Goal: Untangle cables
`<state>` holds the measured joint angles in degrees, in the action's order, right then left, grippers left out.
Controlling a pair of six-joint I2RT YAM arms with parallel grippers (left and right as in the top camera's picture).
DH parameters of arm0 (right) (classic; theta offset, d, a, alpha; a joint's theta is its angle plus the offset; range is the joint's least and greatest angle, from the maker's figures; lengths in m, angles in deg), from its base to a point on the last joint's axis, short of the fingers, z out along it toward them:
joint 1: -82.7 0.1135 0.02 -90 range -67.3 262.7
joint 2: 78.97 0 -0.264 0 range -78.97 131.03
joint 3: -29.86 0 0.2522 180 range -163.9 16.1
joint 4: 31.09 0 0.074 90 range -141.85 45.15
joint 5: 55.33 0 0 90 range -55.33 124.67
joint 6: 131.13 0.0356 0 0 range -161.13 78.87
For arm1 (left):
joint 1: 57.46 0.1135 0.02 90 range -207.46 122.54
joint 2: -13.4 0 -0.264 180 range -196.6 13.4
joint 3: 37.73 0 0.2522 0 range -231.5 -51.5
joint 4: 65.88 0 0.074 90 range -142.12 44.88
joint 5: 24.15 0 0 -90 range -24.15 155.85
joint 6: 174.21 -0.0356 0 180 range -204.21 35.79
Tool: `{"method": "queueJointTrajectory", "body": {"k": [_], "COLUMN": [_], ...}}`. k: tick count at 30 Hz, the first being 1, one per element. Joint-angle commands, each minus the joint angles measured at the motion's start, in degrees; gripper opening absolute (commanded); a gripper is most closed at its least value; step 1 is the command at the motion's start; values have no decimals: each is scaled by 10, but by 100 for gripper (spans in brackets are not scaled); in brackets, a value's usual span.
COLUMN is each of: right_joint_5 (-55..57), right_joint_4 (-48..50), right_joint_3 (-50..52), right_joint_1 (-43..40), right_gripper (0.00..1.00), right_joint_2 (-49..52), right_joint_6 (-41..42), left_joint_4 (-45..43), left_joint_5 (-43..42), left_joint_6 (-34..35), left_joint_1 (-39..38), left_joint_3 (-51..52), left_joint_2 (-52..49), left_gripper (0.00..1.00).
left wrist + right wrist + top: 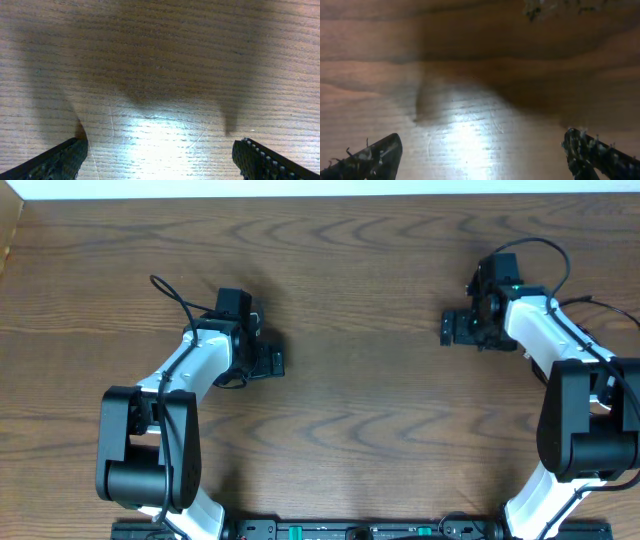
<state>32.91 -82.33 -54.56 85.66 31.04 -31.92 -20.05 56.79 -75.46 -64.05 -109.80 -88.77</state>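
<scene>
Spreading black textured fingers wide at the lower corners of both wrist views, pinching nothing. Hovering close over the wooden table, pointing the left gripper and right gripper toward each other, well apart. Cannot tell where the cables are lying.

I am reading no text, label, brand or number anywhere. The table is showing only wood grain. The base rail along the near edge is carrying small green marks, too small to read.
</scene>
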Motion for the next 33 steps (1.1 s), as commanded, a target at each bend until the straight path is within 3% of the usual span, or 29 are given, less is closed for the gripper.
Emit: {"method": "queueJointTrajectory", "body": {"k": [1, 17, 21, 33], "right_joint_5": [-3, 3, -29, -29], "right_joint_4": [14, 82, 85, 83], "right_joint_3": [17, 33, 33, 33], "right_joint_1": [5, 5, 6, 6], "right_gripper": [99, 99, 99, 99], "right_joint_2": [0, 0, 0, 0], "right_joint_6": [6, 5, 67, 68], "left_joint_4": [0, 0, 0, 0], "left_joint_5": [-3, -3, -3, -3], "left_joint_6": [-2, -2, -2, -1], "left_joint_1": [1, 1, 1, 1], "left_joint_3": [8, 8, 8, 8], "left_joint_2": [-8, -8, -8, -8], "left_gripper": [98, 98, 98, 98]}}
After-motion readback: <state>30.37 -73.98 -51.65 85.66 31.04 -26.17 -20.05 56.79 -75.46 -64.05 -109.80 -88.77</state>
